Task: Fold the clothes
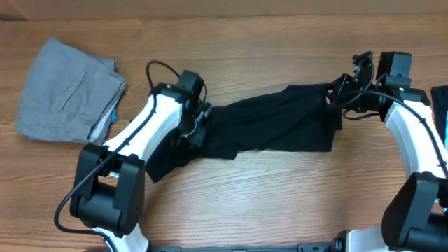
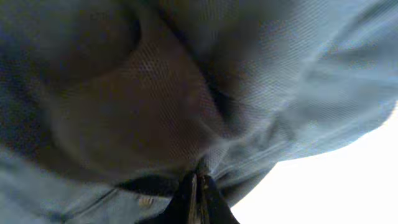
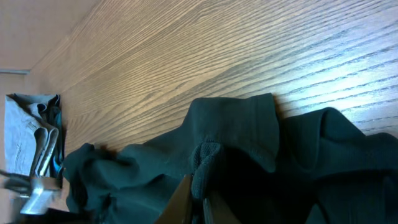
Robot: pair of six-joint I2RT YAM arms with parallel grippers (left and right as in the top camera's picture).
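Note:
The black garment lies stretched across the middle of the table between my two arms. My left gripper is shut on its left end; in the left wrist view the fabric fills the frame and the shut fingers pinch it. My right gripper is shut on the garment's right edge. In the right wrist view the fingers pinch a bunched fold of the dark cloth well above the wood. No logo prints or tag show.
Light grey folded trousers lie at the table's far left; they also show in the right wrist view. Something blue sits at the right edge. Bare wooden table lies in front of the garment.

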